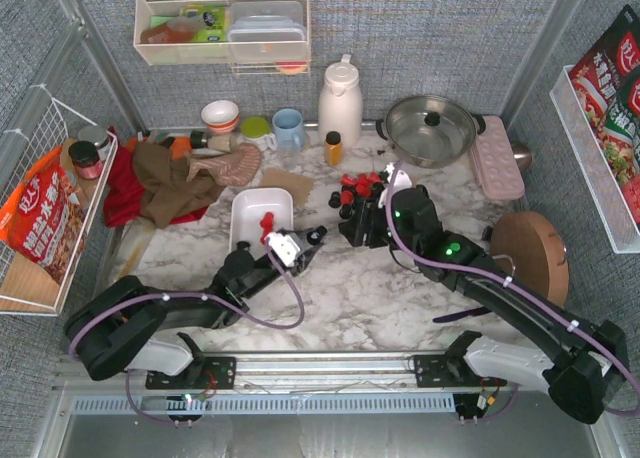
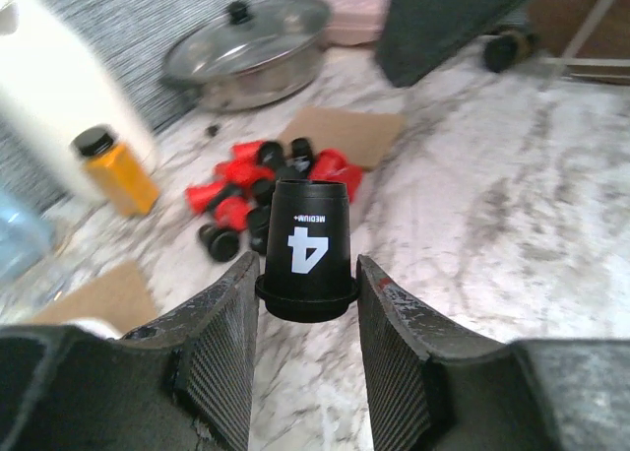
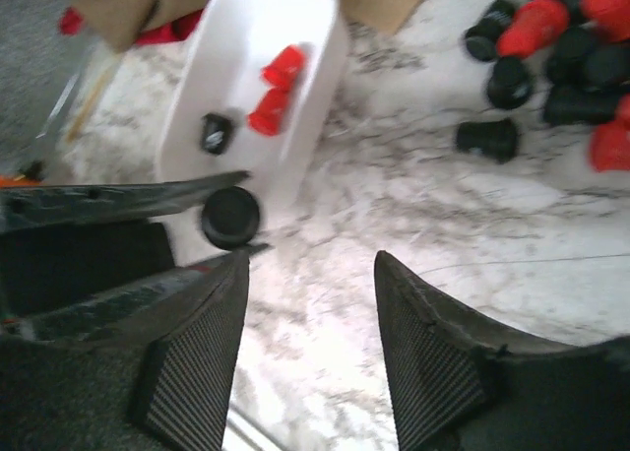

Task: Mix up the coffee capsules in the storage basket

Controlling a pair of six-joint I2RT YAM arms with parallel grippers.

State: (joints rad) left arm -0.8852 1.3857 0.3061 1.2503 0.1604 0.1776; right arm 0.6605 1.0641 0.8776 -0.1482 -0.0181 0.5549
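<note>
We work on a marble-patterned table [image 1: 350, 288], with both arms reaching inward from the near edge so that each can serve one side of the job. The storage basket [image 1: 255, 206] lies left of centre, within the left arm's reach. In the right wrist view it holds only two red pods and one black one, so we judge the mixing barely begun. The bulk of the coffee capsules [image 1: 358, 193], red and black together, lies in a loose heap on the bare table to the right of the basket, apart from it and close to the right arm. The left gripper [image 2: 307, 274] sits between heap and basket, its fingers pressed on both sides against the wide rim of a single black capsule [image 2: 306, 239]. The rim gives the ribbed pads the broadest purchase on a tapered body. This capsule is lifted clear of the table. The right gripper [image 3: 310, 264] hangs over bare table near the basket, fingers apart with nothing between them. The snack bags [image 1: 45, 223] in the side wire rack show Chinese characters too small for us to read. The black capsule carries white print, "4" and "MEDIUM+", upside down to the wrist camera.
</note>
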